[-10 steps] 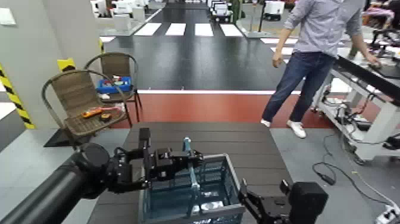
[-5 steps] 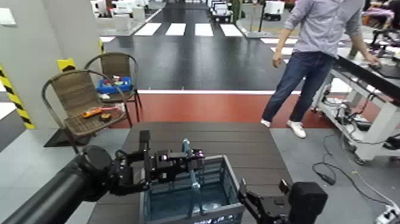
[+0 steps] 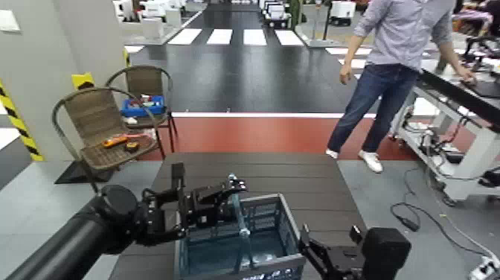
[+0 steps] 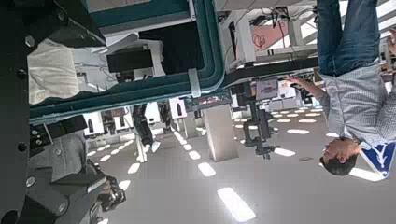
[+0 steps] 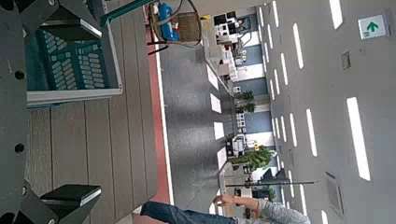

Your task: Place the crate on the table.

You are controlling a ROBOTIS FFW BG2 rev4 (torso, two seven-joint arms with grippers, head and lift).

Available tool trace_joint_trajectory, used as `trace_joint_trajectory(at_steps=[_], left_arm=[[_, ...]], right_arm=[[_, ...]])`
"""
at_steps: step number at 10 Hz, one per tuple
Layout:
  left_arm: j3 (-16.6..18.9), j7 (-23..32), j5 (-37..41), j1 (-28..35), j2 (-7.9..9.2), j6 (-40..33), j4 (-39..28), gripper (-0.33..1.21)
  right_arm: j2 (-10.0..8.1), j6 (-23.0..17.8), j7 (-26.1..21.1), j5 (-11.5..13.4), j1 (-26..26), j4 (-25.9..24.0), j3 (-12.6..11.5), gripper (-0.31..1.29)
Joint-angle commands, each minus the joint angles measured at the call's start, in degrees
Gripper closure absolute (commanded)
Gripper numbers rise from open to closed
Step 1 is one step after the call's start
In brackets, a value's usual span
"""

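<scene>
The dark teal-grey crate (image 3: 249, 242) stands on the near part of the brown slatted table (image 3: 297, 179). Its light-blue hoop handle (image 3: 239, 212) stands upright. My left gripper (image 3: 231, 193) is at the top of the handle, its fingers spread open on either side of it. The handle (image 4: 140, 86) crosses the left wrist view between the fingers. My right gripper (image 3: 309, 253) is open and empty, close beside the crate's right wall. The right wrist view shows the crate (image 5: 70, 61) on the table planks (image 5: 84, 140).
Two brown wicker chairs (image 3: 100, 126) stand left of the table, the far one holding a small blue box (image 3: 141, 106). A person (image 3: 394, 67) stands at a white-framed workbench (image 3: 465, 93) on the right. Cables (image 3: 417, 216) lie on the floor there.
My left gripper's fingers have spread apart at the handle top, where they were closed together before. The crate and the right arm have not moved.
</scene>
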Motion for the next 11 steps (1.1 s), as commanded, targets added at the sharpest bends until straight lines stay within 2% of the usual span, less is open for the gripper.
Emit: trace_joint_trajectory(at_steps=[1, 2, 3, 4, 6, 7, 8, 9, 11], left_arm=[[5.25, 0.91, -5.27, 2.77, 0.45, -1.42, -3.99, 0.01], [7.45, 3.02, -6.23, 4.79, 1.07, -2.74, -7.59, 0.06], [11.40, 8.90, -6.32, 8.48, 2.03, -4.32, -14.09, 0.08], [15.09, 12.42, -7.81, 12.09, 2.47, -6.16, -20.25, 0.08], [20.72, 17.17, -12.82, 19.03, 2.65, -11.61, -31.14, 0.08], [23.44, 20.51, -16.87, 22.28, 2.12, -12.67, -36.95, 0.09], [25.38, 24.37, -19.59, 26.76, 1.59, -15.31, -43.01, 0.09], [25.90, 28.42, -22.32, 32.21, 0.54, -22.16, -48.81, 0.09], [24.85, 32.02, -29.17, 39.68, -1.04, -35.96, -53.91, 0.10]], right_arm=[[0.03, 0.49, 0.00, 0.00, 0.12, -0.09, -0.24, 0.14], [0.03, 0.58, 0.00, 0.00, 0.12, -0.09, -0.24, 0.14], [0.03, 0.67, 0.00, -0.09, 0.12, -0.09, -0.24, 0.14], [0.20, 0.67, 0.00, 0.00, 0.21, -0.09, -0.33, 0.14], [0.20, 0.67, 0.00, 0.00, 0.21, -0.09, -0.42, 0.14], [0.20, 0.58, 0.00, -0.18, 0.21, -0.09, -0.42, 0.14], [0.20, 0.49, 0.08, -0.18, 0.21, -0.09, -0.60, 0.14], [0.20, 0.14, 0.26, -0.18, 0.39, -0.09, -0.77, 0.14], [0.20, -0.13, 0.44, -0.18, 0.56, -0.18, -1.21, 0.14]])
